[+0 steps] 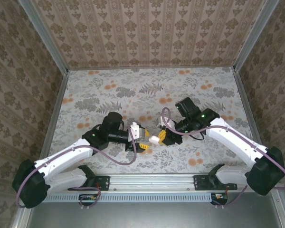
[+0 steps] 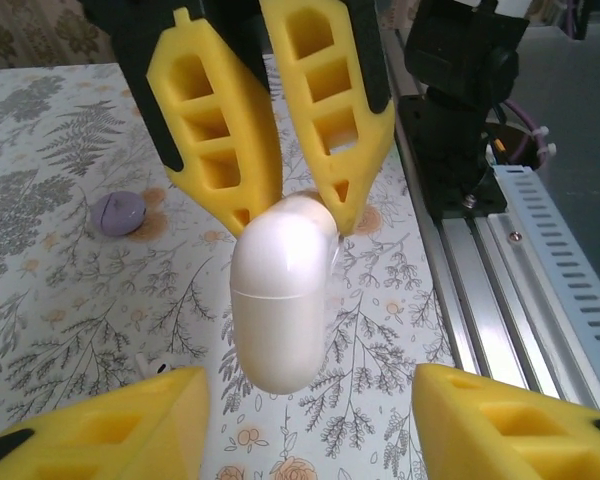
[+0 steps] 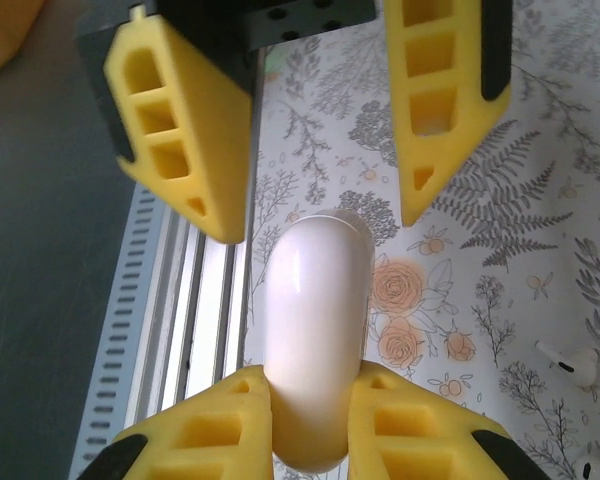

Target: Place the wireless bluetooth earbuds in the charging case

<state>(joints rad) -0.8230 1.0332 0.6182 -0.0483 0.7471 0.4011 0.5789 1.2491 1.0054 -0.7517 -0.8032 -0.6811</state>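
Observation:
The charging case [image 3: 315, 320] is a glossy white pebble with its lid closed, held in the air above the floral table. My right gripper [image 3: 315, 378] is shut on one end of it. The case's free end [image 2: 278, 300] points at my left gripper [image 2: 310, 378], whose yellow fingers [image 2: 110, 425] stand wide open on either side of that end without touching it. In the top view the case [image 1: 154, 139] hangs between the left gripper [image 1: 144, 140] and the right gripper [image 1: 162, 137]. One white earbud [image 3: 570, 361] lies on the table, and another earbud [image 3: 592, 470] shows at the frame's lower edge. An earbud [image 2: 156, 366] peeks out beside my left finger.
A flat round purple disc [image 2: 118, 213] lies on the table beyond the case. The aluminium rail [image 2: 510, 260] carrying the arm bases runs along the near table edge, close beneath the grippers. Metal-framed patterned walls [image 1: 52, 61] close in the table on three sides.

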